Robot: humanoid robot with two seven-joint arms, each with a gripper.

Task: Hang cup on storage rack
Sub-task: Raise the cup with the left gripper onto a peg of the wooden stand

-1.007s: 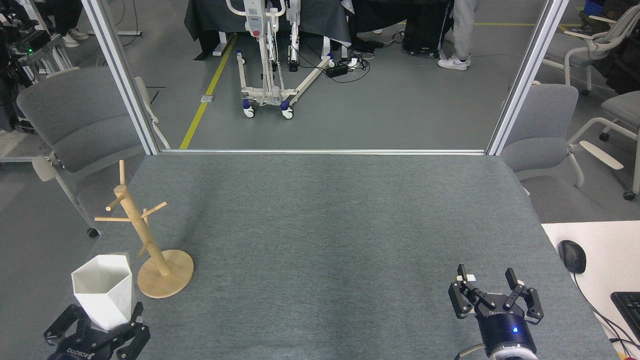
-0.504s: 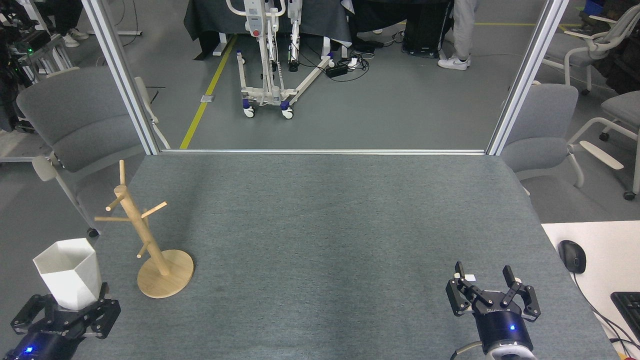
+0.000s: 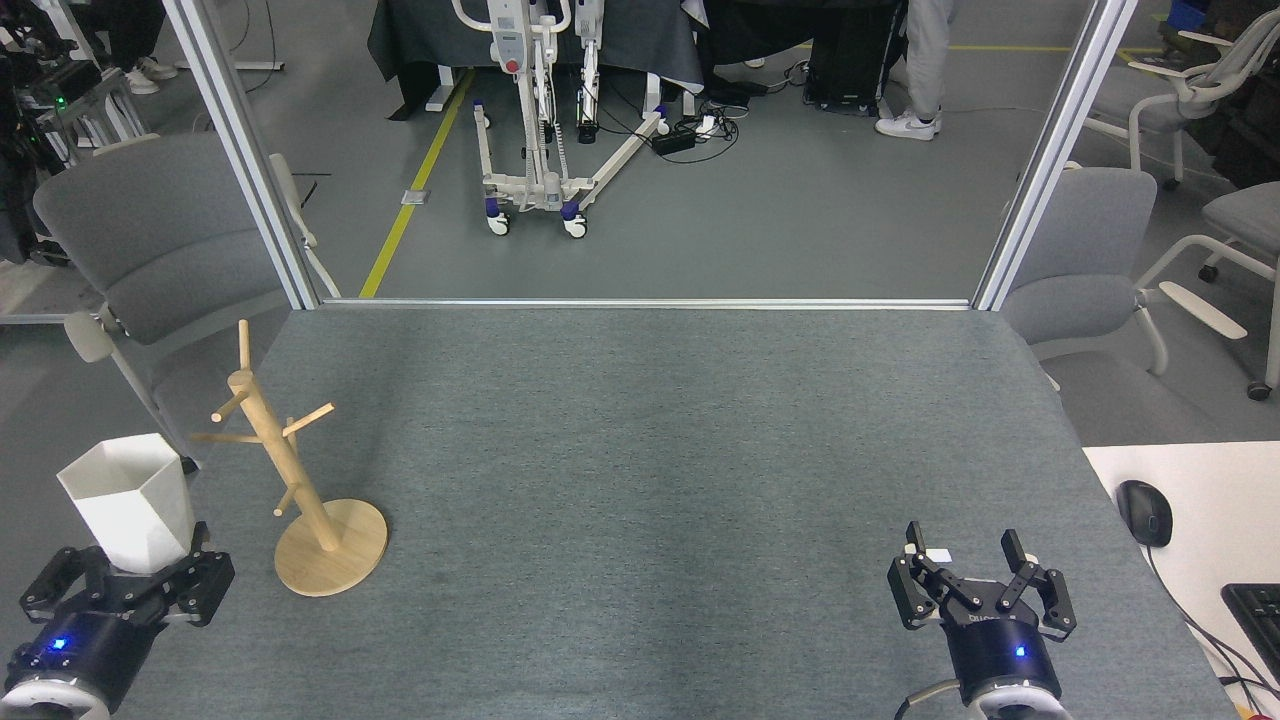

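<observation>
While the left tool [image 3: 125, 560] grips the cup [image 3: 128, 500], no writing is legible.

The cup's [image 3: 128, 500] narrow base is hidden between the fingers of the left gripper [image 3: 125, 585], so the contact there cannot be made out. The left arm is cut off by the bottom-left corner, the right arm below the right gripper [image 3: 980, 570] by the bottom edge. At far right, the keyboard [image 3: 1256, 618] runs off the frame. The standing person [image 3: 925, 65] shows only as legs, cut by the top edge.
</observation>
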